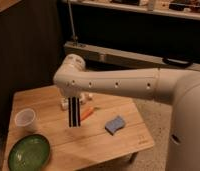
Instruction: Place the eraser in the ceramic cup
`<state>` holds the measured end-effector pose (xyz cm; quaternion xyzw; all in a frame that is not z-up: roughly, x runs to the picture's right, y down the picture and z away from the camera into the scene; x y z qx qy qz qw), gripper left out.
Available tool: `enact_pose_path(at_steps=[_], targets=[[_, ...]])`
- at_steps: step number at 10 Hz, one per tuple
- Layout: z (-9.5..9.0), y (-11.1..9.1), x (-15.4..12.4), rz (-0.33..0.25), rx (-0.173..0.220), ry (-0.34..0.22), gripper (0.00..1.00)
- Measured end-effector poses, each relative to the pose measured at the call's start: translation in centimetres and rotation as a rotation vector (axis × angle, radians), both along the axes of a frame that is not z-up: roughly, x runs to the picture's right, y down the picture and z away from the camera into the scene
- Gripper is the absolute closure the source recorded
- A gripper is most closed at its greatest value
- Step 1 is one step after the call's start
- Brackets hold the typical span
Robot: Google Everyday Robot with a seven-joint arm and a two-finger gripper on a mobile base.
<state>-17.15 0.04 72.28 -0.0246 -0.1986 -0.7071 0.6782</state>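
My fingers (74, 99) are closed and empty above the table (118, 146); the eraser lies on it, cup (24, 119) well left (small mouth). The long block could catch the rim and topple it.

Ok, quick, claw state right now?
Claw: closed and empty, above the table.
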Motion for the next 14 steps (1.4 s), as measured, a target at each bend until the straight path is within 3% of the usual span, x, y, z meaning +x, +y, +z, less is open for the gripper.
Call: enact_pose_path(at_steps=[2,3,6,14], targets=[[0.3,-2.0,-2.4,0.018,0.043,-0.08,1.0],[0.2,-3.2,-3.3,0.047,0.105,-0.162,1.0],[-0.1,-4.5,-4.2,0.081,0.219,-0.278,1.0],[-0.1,-4.5,-4.2,0.08,0.222,-0.281,1.0]])
